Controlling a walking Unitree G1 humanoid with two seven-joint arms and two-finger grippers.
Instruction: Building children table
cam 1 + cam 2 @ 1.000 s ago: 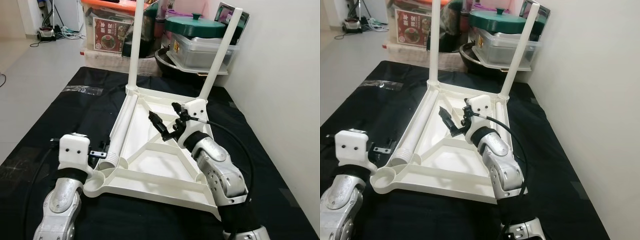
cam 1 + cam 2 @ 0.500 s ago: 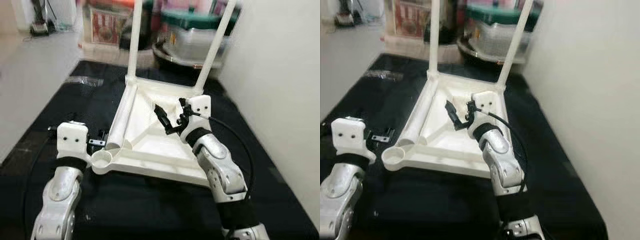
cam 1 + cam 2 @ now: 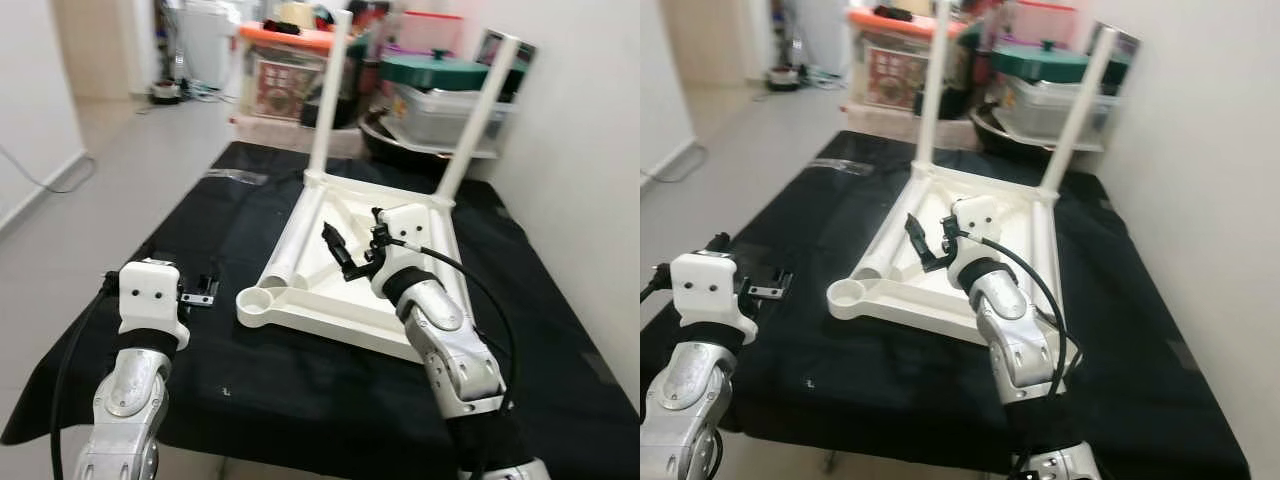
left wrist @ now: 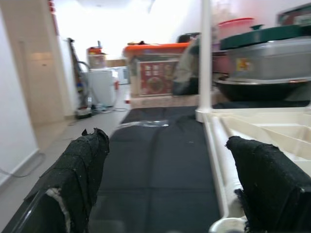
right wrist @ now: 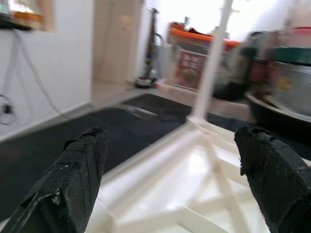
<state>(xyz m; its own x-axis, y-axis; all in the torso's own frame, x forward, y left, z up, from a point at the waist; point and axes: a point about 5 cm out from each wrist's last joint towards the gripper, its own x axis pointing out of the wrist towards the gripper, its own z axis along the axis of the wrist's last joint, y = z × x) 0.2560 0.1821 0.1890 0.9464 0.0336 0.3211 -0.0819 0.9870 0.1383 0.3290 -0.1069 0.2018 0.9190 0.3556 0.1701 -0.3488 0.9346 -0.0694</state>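
Two legs fitted on upturned table [image 3: 370, 270]; right gripper [image 3: 345, 255] jaws spread above it, left gripper [image 3: 200, 293] spread; risk knocking legs loose.

table [image 3: 330, 300]: white | mat [image 3: 190, 250]: black | pot lid [image 3: 445, 70]: green

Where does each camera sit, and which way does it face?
Left eye view: head, looking down at the upturned white table on the black mat; both arms show.
Right eye view: same scene, its stereo twin.
Left wrist view: looks past its open left gripper along the mat beside the table.
Right wrist view: open right gripper over the table's ribbed underside.
Shared: the table's upright legs.
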